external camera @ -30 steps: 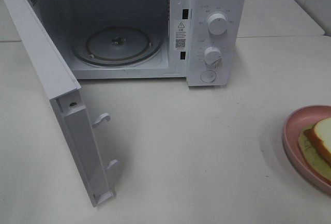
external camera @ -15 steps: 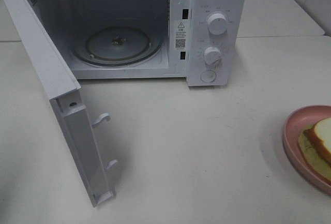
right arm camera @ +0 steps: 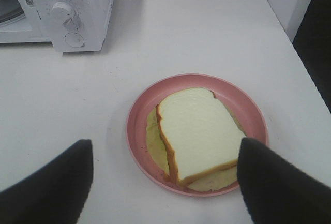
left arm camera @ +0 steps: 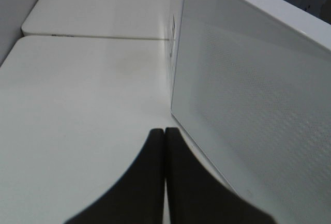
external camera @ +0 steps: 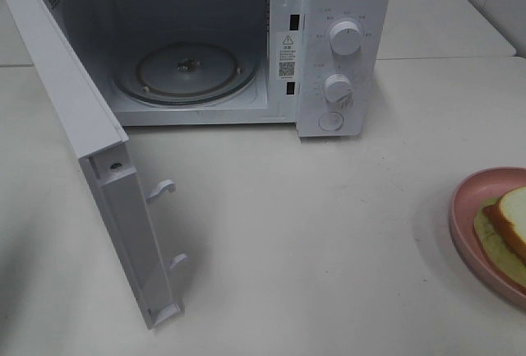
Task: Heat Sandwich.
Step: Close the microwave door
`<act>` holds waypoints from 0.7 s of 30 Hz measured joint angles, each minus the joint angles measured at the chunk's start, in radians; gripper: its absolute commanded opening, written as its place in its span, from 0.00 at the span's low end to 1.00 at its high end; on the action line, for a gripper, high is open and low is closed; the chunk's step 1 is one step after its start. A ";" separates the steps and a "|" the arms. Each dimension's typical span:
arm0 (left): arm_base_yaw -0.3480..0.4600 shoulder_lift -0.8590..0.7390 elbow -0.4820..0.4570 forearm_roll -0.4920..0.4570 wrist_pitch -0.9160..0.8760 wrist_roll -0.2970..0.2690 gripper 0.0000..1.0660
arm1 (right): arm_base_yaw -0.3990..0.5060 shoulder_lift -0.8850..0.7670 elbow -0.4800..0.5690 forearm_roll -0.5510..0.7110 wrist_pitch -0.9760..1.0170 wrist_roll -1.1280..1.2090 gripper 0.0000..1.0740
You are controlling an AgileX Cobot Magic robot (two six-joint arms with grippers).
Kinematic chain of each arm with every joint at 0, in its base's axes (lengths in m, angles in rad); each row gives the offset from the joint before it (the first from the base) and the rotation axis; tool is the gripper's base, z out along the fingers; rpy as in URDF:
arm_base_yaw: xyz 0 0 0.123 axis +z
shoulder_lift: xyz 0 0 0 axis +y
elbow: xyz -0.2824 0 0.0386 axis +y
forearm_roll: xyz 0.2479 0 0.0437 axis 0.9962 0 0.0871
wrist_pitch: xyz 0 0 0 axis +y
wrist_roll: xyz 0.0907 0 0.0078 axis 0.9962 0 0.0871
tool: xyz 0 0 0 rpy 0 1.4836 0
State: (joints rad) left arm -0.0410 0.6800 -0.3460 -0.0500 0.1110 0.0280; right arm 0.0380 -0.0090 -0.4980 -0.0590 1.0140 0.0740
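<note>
Left gripper [left arm camera: 164, 182]: fingers pressed together, holding nothing, just beside the outer face of the open microwave door [left arm camera: 258, 105]. Microwave [external camera: 345, 11] at centre rear of the white table [external camera: 312, 233], cavity showing the glass turntable [external camera: 185, 72]. Far right: sandwich [right arm camera: 199, 136] on pink plate [right arm camera: 139, 125], lying between the right gripper's [right arm camera: 165, 182] wide-spread fingers, untouched

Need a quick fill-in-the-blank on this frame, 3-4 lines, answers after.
1. The microwave door is ____.
2. The sandwich lies on a pink ____.
3. The left tool is ____, holding nothing.
4. The turntable inside the microwave is ____.

Answers: open; plate; shut; empty
</note>
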 measured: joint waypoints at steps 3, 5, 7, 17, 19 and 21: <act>0.000 0.006 0.056 0.001 -0.127 0.000 0.00 | 0.000 0.000 0.000 0.000 0.000 0.000 0.70; 0.000 0.011 0.125 0.024 -0.300 0.000 0.00 | 0.000 0.000 0.000 0.000 0.000 0.000 0.70; 0.000 0.011 0.144 0.029 -0.338 0.000 0.00 | 0.000 0.000 0.000 0.000 0.000 0.000 0.70; 0.000 0.162 0.181 0.177 -0.527 -0.001 0.00 | 0.000 0.000 0.000 0.000 0.000 0.000 0.70; -0.002 0.185 0.181 0.181 -0.543 -0.005 0.00 | 0.000 0.000 0.000 0.000 0.000 0.000 0.70; -0.022 0.276 0.180 0.190 -0.610 -0.019 0.00 | 0.000 0.000 0.000 0.000 0.000 0.000 0.70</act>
State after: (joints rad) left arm -0.0630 0.9560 -0.1660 0.1400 -0.4990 0.0090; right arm 0.0380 -0.0090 -0.4980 -0.0590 1.0140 0.0740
